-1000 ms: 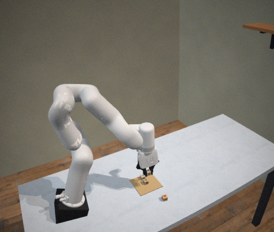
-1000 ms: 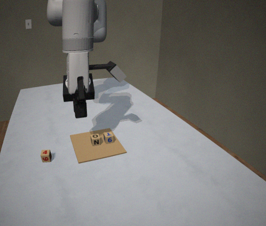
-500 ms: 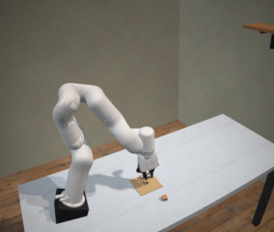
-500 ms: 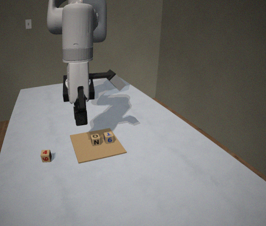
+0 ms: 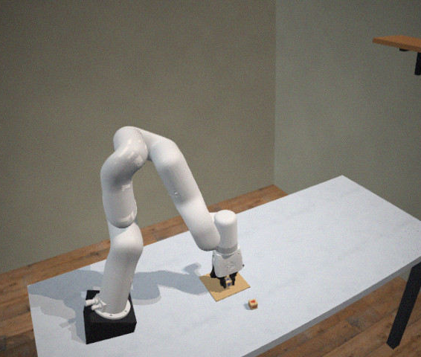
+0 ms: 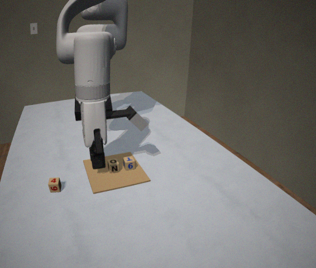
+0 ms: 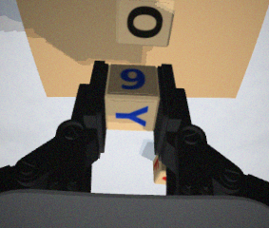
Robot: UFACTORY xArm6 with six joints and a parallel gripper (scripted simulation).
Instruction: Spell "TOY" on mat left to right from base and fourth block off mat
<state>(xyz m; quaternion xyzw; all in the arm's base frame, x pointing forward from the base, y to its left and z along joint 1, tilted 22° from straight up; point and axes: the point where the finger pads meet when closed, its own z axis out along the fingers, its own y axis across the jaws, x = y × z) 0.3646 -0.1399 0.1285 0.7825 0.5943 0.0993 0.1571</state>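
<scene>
My gripper (image 7: pixel 131 83) is shut on the Y block (image 7: pixel 132 114), a tan cube with a blue Y and a blue 6 showing in the wrist view. In the exterior view the gripper (image 6: pixel 97 162) is down at the tan mat (image 6: pixel 118 176), and its dark finger hides the Y block. I cannot tell whether the block touches the mat. Right beside it on the mat stands the O block (image 6: pixel 113 165), then the T block (image 6: pixel 129 162), in one row. The O block also shows ahead of the fingers in the wrist view (image 7: pixel 145 21). In the top view the gripper (image 5: pixel 227 282) stands over the mat (image 5: pixel 224 289).
The fourth block (image 6: pixel 54 184), with a red 4 and 6, lies on the table off the mat, to its left in the exterior view, and it also shows in the top view (image 5: pixel 253 304). The arm's black base (image 5: pixel 108 320) stands at the table's near end.
</scene>
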